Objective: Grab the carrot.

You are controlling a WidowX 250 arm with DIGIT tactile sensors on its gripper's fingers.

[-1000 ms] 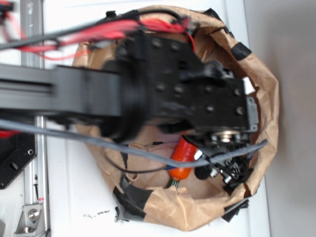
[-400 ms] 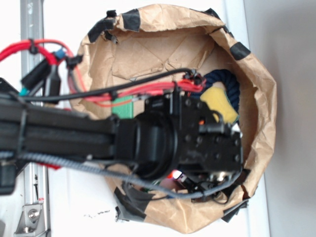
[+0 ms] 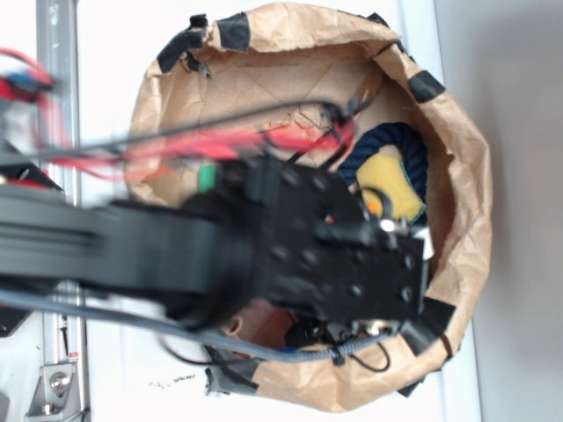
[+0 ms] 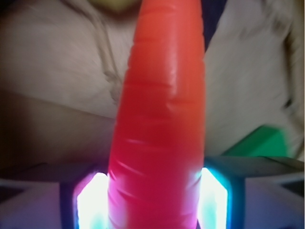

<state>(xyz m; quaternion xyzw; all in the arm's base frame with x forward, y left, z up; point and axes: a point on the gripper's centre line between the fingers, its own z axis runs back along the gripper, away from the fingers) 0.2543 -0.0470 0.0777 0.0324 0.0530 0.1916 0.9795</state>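
Note:
In the wrist view the carrot [image 4: 159, 124], glossy orange and tapering away from the camera, fills the middle of the picture. Its thick end sits between my gripper [image 4: 155, 200]'s two glowing pads [image 4: 90, 202], touching both, so the gripper is shut on it. In the exterior view the black arm and gripper [image 3: 347, 332] reach into the lower part of the paper bag [image 3: 466, 176] and hide the carrot.
A yellow sponge [image 3: 391, 180] lies on a dark blue rope coil [image 3: 369, 145] at the bag's right side. A flat green block [image 3: 207, 178] lies under the arm and shows as a green block [image 4: 259, 143] at the right. A metal rail [image 3: 57, 53] runs along the left.
The arm has dropped from the bag's upper part to its lower part, uncovering the sponge and rope. The carrot, visible a second ago below the gripper, is now hidden under it.

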